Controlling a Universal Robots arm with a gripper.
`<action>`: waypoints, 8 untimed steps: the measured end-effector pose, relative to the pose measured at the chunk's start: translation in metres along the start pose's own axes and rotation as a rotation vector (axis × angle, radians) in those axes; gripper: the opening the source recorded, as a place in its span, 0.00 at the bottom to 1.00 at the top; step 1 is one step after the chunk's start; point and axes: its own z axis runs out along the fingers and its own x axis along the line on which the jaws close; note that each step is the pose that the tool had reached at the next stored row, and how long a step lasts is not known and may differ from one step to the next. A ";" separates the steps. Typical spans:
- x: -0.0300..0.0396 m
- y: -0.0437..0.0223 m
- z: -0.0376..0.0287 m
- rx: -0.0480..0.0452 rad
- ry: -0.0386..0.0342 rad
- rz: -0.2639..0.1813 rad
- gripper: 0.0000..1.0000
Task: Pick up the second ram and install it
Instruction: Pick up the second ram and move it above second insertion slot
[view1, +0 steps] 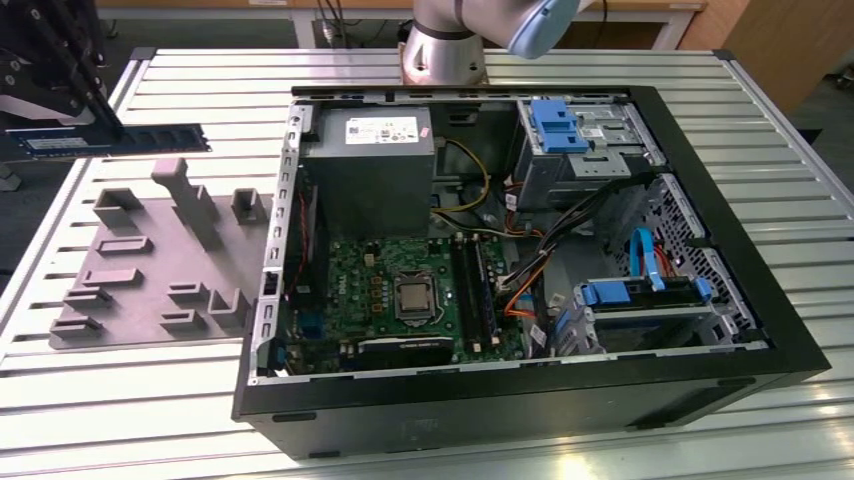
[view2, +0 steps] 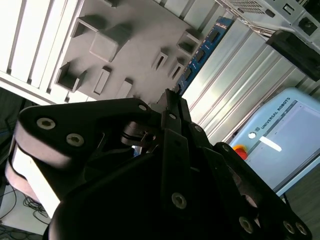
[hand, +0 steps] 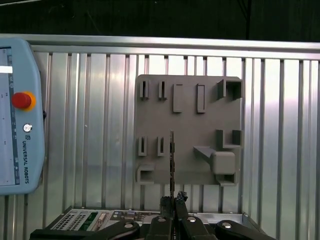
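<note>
The second ram (view1: 134, 139), a thin blue-green stick, hangs lengthwise above the far edge of the grey holder plate (view1: 147, 260) at the exterior view's left. My gripper (view1: 96, 125) is shut on its upper edge. In the first wrist view the ram (hand: 172, 160) is seen edge-on, sticking out from the gripper (hand: 173, 200) over the holder plate (hand: 190, 130). In the second wrist view the ram (view2: 202, 50) runs out past the black fingers (view2: 172, 105). The motherboard (view1: 387, 290) with its black memory slots (view1: 474, 290) lies inside the open computer case (view1: 534, 400).
The case holds a grey power supply (view1: 367, 160), blue drive brackets (view1: 561, 125) and loose cables (view1: 534, 270). A light-blue teach pendant (hand: 20, 125) lies on the ribbed metal table (view1: 160, 400). The arm's base (view1: 447, 50) stands at the far table edge.
</note>
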 end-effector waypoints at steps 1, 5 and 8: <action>0.0000 -0.0013 0.0000 0.0000 0.0000 0.000 0.14; 0.0001 -0.0061 0.0000 0.0000 0.0000 0.000 0.14; 0.0001 -0.0096 0.0000 0.0000 0.0000 0.000 0.14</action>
